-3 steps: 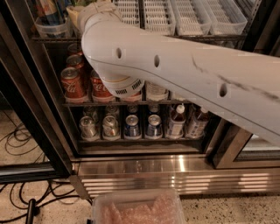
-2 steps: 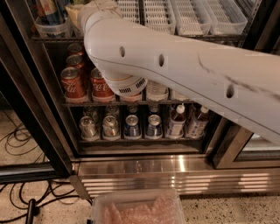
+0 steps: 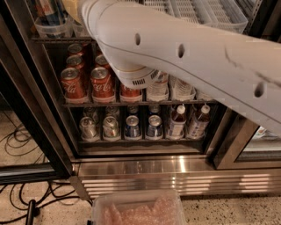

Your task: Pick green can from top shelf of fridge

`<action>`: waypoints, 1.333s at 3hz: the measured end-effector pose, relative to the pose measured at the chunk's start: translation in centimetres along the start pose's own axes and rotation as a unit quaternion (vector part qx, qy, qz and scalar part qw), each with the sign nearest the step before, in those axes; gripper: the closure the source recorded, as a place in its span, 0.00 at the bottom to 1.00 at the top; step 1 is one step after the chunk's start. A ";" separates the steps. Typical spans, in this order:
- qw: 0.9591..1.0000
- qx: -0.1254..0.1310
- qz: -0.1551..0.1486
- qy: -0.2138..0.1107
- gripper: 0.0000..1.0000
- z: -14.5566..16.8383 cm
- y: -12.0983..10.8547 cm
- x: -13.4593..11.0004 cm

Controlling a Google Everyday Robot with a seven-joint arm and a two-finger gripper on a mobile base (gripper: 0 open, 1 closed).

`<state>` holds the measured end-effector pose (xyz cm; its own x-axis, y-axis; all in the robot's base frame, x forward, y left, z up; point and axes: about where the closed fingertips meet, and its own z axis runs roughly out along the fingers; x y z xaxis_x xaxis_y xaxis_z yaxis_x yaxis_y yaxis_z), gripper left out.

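Note:
My white arm [image 3: 184, 52] runs from the right edge up to the top left, across the open fridge [image 3: 153, 169]. It ends at the top edge, in front of the top shelf. The gripper is out of view past that edge. The top shelf's white slotted bins [image 3: 197, 11] show at the upper right. The green can is not visible; the arm hides much of the top shelf's left part.
A blue-and-red can [image 3: 48, 11] stands in a clear cup at top left. Red cola cans [image 3: 102, 83] and water bottles [image 3: 158, 90] fill the middle rack. Cans [image 3: 131, 127] and bottles [image 3: 178, 123] stand on the rack below. The black door frame [image 3: 30, 101] stands left, cables [image 3: 22, 193] lie on the floor, and a plastic tub [image 3: 138, 208] sits at the bottom.
The arm has shifted slightly up and to the right across the fridge front. The cans and bottles have not moved.

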<state>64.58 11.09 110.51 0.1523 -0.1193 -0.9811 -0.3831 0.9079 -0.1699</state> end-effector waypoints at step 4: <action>0.995 -0.089 0.006 0.044 1.00 -8.2 -1.6 0.8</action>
<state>57.84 6.21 109.24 0.0691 -0.1499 -0.9863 -0.5405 0.8253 -0.1633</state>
